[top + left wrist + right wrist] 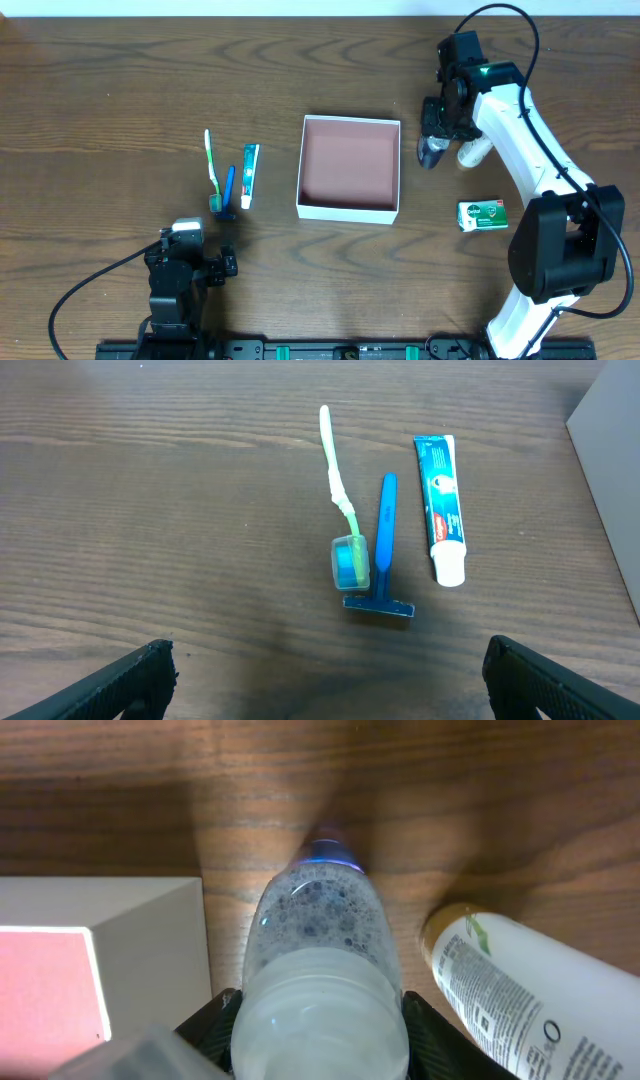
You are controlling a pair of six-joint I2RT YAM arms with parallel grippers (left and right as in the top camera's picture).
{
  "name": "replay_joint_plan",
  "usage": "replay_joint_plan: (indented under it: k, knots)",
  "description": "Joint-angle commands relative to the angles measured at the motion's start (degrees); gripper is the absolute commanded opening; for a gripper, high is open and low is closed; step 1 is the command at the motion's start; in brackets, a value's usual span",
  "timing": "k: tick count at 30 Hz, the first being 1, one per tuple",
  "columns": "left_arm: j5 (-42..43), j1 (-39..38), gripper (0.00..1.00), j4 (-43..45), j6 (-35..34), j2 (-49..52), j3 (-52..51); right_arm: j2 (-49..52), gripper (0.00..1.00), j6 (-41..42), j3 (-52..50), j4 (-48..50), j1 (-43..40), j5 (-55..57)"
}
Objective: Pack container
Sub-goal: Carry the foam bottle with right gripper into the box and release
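The container point(349, 211), a square shallow box with white walls and a reddish-brown inside, sits mid-table; its corner shows in the right wrist view point(150, 935). My right gripper point(436, 138) is shut on a clear bottle point(318, 960) with a purple tip, just right of the container. A white bottle point(474, 152) lies beside it, also in the right wrist view point(530, 1000). My left gripper point(325, 680) is open and empty, near the table's front. Ahead of it lie a toothbrush point(338, 490), a blue razor point(384, 550) and a toothpaste tube point(441, 505).
A small green soap box point(482, 214) lies right of the container, near the right arm's base. The toothbrush point(210, 170), razor point(228, 192) and toothpaste point(248, 175) lie in a row left of the container.
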Motion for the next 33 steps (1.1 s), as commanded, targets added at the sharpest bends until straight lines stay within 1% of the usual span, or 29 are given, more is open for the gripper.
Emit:
replay_joint_plan:
  k: [1,4,6,8,11,12,13,14,16,19,28,31,33]
  knots:
    - [-0.2,0.3,0.98,-0.2,-0.9,-0.4,-1.0,0.2,0.45,0.8,-0.5,0.5,0.3,0.6]
    - [-0.2,0.3,0.98,-0.2,-0.9,-0.4,-1.0,0.2,0.4,0.7,-0.3,0.5,0.3,0.7]
    - [-0.2,0.3,0.98,-0.2,-0.9,-0.3,-1.0,0.1,0.4,0.4,0.1,0.2,0.3,0.8]
    - [-0.2,0.3,0.98,-0.2,-0.9,-0.4,-1.0,-0.1,0.38,0.3,0.7,-0.3,0.3,1.1]
    - [-0.2,0.3,0.98,-0.2,-0.9,-0.3,-1.0,-1.3,0.27,0.3,1.2,-0.8,0.4,1.1]
    - [-0.2,0.3,0.98,-0.2,-0.9,-0.3,-1.0,-1.9,0.25,0.3,1.4,-1.0,0.4,1.0]
    - [-0.2,0.3,0.98,-0.2,-0.9,-0.3,-1.0,-3.0,0.21,0.3,1.6,-1.2,0.6,1.1]
    - [-0.2,0.3,0.98,-0.2,-0.9,-0.4,-1.0,-3.6,0.2,0.3,1.6,-1.2,0.6,1.1]
    - [-0.2,0.3,0.98,-0.2,-0.9,-0.3,-1.0,-6.0,0.16,0.3,1.7,-1.1,0.9,1.2]
    - [-0.2,0.3,0.98,-0.2,-0.9,-0.3,-1.0,-9.9,0.11,0.3,1.7,-1.2,1.7,2.0]
    - [-0.2,0.3,0.98,-0.2,-0.9,-0.3,-1.0,-21.7,0.01,0.7,1.7,-1.2,7.5,3.0]
    - [-0.2,0.3,0.98,-0.2,-0.9,-0.3,-1.0,-24.0,0.01,2.6,1.7,-1.1,11.3,3.0]
    - [-0.2,0.3,0.98,-0.2,-0.9,-0.3,-1.0,-24.3,0.01,5.3,1.7,-1.2,14.4,3.0]
